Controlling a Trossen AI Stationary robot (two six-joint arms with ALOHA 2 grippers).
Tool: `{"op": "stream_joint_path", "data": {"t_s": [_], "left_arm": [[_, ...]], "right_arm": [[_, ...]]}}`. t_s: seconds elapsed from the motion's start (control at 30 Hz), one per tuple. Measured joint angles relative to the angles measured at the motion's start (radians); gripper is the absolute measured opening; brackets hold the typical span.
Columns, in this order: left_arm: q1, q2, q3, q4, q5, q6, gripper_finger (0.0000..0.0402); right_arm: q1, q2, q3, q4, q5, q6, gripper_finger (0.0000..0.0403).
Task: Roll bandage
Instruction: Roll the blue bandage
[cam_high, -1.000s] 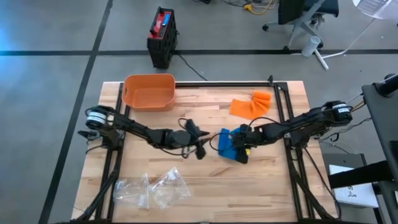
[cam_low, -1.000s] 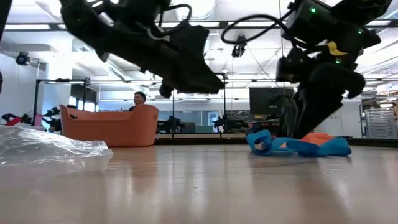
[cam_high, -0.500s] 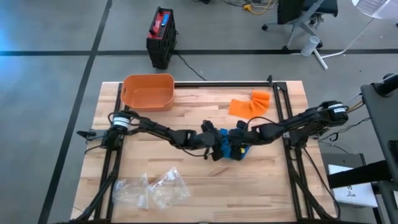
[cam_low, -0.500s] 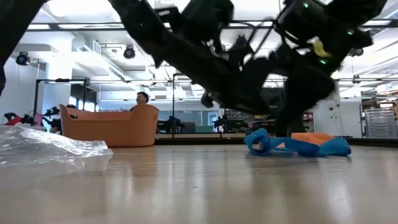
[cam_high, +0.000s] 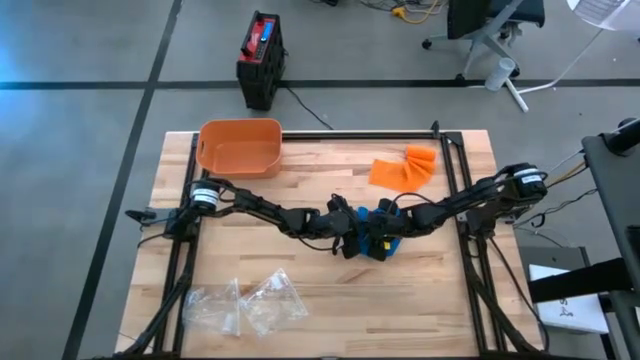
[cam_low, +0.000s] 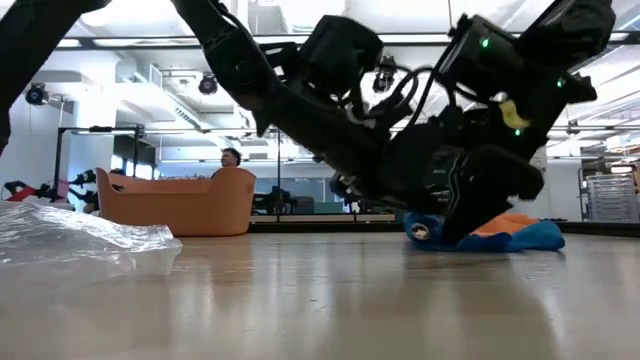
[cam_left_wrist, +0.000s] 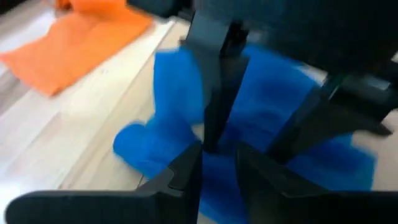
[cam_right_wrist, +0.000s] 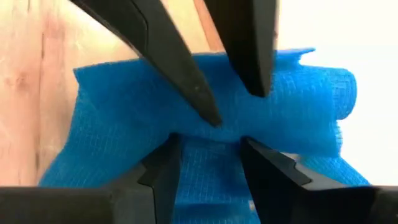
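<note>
Wooden table carries an orange basin at far left, an orange cloth at far right, clear bags near left, and the blue bandage crumpled at centre. Left gripper and right gripper meet over it; right fingers stand slightly apart astride a fold, left fingers narrowly apart at the cloth, grip unconfirmed. Bandage looks light, limp mesh, likely to bunch and slip; best pinched at a free end, flattened first.
</note>
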Motion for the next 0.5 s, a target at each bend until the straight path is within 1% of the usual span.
{"op": "stream_joint_path", "data": {"t_s": [0.17,0.5], "left_arm": [[0.010,-0.020,-0.039,-0.062,-0.002,0.000,0.0093],[0.025,-0.116,-0.204,-0.103,-0.032,-0.031,0.0085]], "right_arm": [[0.000,0.021,-0.004,0.003,0.000,0.018,0.0156],[0.002,-0.003,-0.016,-0.008,-0.006,0.018,0.0164]]}}
